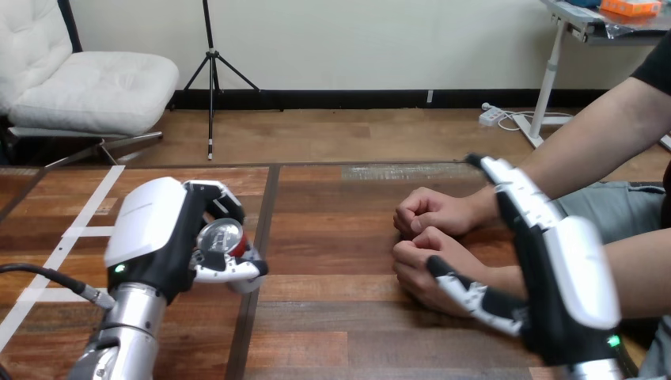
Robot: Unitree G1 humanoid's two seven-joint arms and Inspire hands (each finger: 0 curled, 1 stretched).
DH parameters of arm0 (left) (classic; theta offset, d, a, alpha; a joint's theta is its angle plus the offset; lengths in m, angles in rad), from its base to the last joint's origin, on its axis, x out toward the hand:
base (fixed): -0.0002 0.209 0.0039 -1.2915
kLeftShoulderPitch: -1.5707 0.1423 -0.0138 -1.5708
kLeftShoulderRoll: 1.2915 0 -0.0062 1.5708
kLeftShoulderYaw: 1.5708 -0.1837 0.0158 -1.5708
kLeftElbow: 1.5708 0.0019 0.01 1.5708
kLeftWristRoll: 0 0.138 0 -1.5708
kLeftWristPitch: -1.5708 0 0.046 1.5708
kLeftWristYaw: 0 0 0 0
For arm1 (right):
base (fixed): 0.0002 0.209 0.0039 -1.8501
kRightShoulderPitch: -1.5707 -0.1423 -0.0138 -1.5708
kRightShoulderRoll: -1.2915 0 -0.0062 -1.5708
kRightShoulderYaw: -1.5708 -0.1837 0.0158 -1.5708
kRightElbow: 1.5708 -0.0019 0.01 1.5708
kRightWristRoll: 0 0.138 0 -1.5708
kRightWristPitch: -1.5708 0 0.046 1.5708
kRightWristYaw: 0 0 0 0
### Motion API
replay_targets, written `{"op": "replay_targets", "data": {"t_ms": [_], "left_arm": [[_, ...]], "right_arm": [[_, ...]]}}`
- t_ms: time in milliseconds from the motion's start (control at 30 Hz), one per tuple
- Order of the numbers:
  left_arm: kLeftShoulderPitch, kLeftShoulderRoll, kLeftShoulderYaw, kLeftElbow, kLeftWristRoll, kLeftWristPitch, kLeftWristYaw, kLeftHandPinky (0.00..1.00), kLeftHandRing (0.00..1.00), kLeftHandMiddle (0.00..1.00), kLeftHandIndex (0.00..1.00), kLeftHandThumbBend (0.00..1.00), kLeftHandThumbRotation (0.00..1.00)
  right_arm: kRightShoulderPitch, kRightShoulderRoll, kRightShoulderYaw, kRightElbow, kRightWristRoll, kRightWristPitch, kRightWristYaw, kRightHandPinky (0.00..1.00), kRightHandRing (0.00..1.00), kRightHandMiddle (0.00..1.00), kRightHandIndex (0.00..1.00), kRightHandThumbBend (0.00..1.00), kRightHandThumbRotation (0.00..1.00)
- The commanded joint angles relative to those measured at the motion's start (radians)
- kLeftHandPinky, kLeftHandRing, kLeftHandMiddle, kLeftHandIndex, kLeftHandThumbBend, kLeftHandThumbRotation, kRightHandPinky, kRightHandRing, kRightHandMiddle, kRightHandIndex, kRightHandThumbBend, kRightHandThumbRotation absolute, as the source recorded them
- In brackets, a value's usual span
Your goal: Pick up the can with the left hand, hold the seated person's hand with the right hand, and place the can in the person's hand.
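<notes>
A can [222, 237] with a silver top and a red side sits in my left hand [162, 233] at the table's left. The fingers and thumb of that hand are curled round it. At the right, the person's two hands rest as loose fists on the table, one farther [431, 211] and one nearer [423, 265]. My right hand [554, 269] stands edge-on over the person's forearms, fingers straight, with its thumb [467, 294] reaching in front of the nearer fist. No finger of it curls round the person's hand.
The wooden table [332, 317] has a dark seam running front to back near its middle. White tape lines [71, 237] cross its left part. The person's forearms come in from the right edge.
</notes>
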Motion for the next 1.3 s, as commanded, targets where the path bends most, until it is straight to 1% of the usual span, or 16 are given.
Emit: {"op": "replay_targets", "data": {"t_ms": [0,100,233,333,367,433,500,567,633,667,767,833,867,1067,1267], "left_arm": [[-0.041,-0.009,0.009,-0.087,0.011,-0.041,0.023,0.3,0.35,0.41,0.45,0.77,0.0],[-0.039,-0.016,0.009,-0.1,0.009,-0.051,0.017,0.29,0.34,0.41,0.45,0.77,0.0],[-0.038,-0.024,0.01,-0.107,0.004,-0.065,0.014,0.29,0.34,0.41,0.44,0.77,0.0],[-0.037,-0.03,0.008,-0.118,0.006,-0.066,0.009,0.29,0.34,0.41,0.44,0.76,0.0],[-0.036,-0.033,0.006,-0.124,0.006,-0.069,0.007,0.29,0.34,0.41,0.44,0.76,0.0],[-0.036,-0.037,0.004,-0.129,0.006,-0.073,0.007,0.29,0.34,0.41,0.44,0.76,0.0],[-0.036,-0.042,0.0,-0.135,0.007,-0.073,0.005,0.29,0.34,0.41,0.44,0.76,0.0],[-0.036,-0.046,-0.003,-0.139,0.007,-0.074,0.002,0.3,0.34,0.41,0.44,0.75,0.0],[-0.036,-0.049,-0.004,-0.142,0.008,-0.074,-0.001,0.3,0.35,0.41,0.44,0.75,0.0],[-0.037,-0.051,-0.007,-0.142,0.008,-0.077,-0.001,0.3,0.35,0.41,0.44,0.74,0.0],[-0.038,-0.058,-0.01,-0.143,0.012,-0.081,0.0,0.3,0.35,0.41,0.44,0.74,0.0],[-0.038,-0.063,-0.011,-0.144,0.016,-0.081,0.001,0.3,0.34,0.41,0.44,0.74,0.0],[-0.038,-0.067,-0.013,-0.145,0.015,-0.082,0.0,0.29,0.34,0.41,0.44,0.74,0.0],[-0.041,-0.076,-0.02,-0.147,0.016,-0.083,-0.001,0.29,0.34,0.41,0.44,0.74,0.0],[-0.04,-0.084,-0.025,-0.152,0.019,-0.081,-0.007,0.29,0.33,0.4,0.44,0.73,0.0]], "right_arm": [[-0.032,-0.04,-0.047,-0.093,-0.04,0.053,0.018,0.96,0.97,0.96,0.94,0.69,0.11],[-0.036,-0.062,-0.061,-0.107,-0.067,0.076,0.025,0.96,0.98,0.97,0.95,0.71,0.1],[-0.04,-0.083,-0.072,-0.118,-0.083,0.101,0.039,0.97,0.98,0.97,0.95,0.74,0.08],[-0.046,-0.104,-0.083,-0.128,-0.108,0.127,0.05,0.98,0.98,0.96,0.94,0.76,0.08],[-0.048,-0.118,-0.091,-0.137,-0.119,0.147,0.07,0.97,0.98,0.96,0.93,0.77,0.09],[-0.048,-0.132,-0.098,-0.147,-0.13,0.171,0.095,0.98,0.98,0.96,0.93,0.78,0.09],[-0.048,-0.149,-0.105,-0.165,-0.142,0.205,0.136,0.99,0.98,0.96,0.93,0.79,0.1],[-0.051,-0.166,-0.11,-0.174,-0.148,0.223,0.164,0.99,0.98,0.96,0.93,0.79,0.1],[-0.055,-0.18,-0.114,-0.177,-0.15,0.231,0.181,1.0,0.98,0.96,0.93,0.81,0.09],[-0.058,-0.193,-0.116,-0.182,-0.154,0.241,0.203,1.0,0.97,0.95,0.93,0.81,0.09],[-0.063,-0.216,-0.119,-0.193,-0.159,0.263,0.246,1.0,0.97,0.95,0.92,0.82,0.09],[-0.066,-0.226,-0.119,-0.199,-0.157,0.274,0.265,1.0,0.97,0.95,0.92,0.82,0.09],[-0.07,-0.234,-0.118,-0.202,-0.16,0.285,0.284,1.0,0.97,0.95,0.91,0.83,0.1],[-0.088,-0.269,-0.108,-0.215,-0.174,0.329,0.357,1.0,0.95,0.93,0.89,0.85,0.1],[-0.109,-0.294,-0.096,-0.221,-0.186,0.36,0.423,1.0,0.95,0.92,0.88,0.86,0.11]]}}
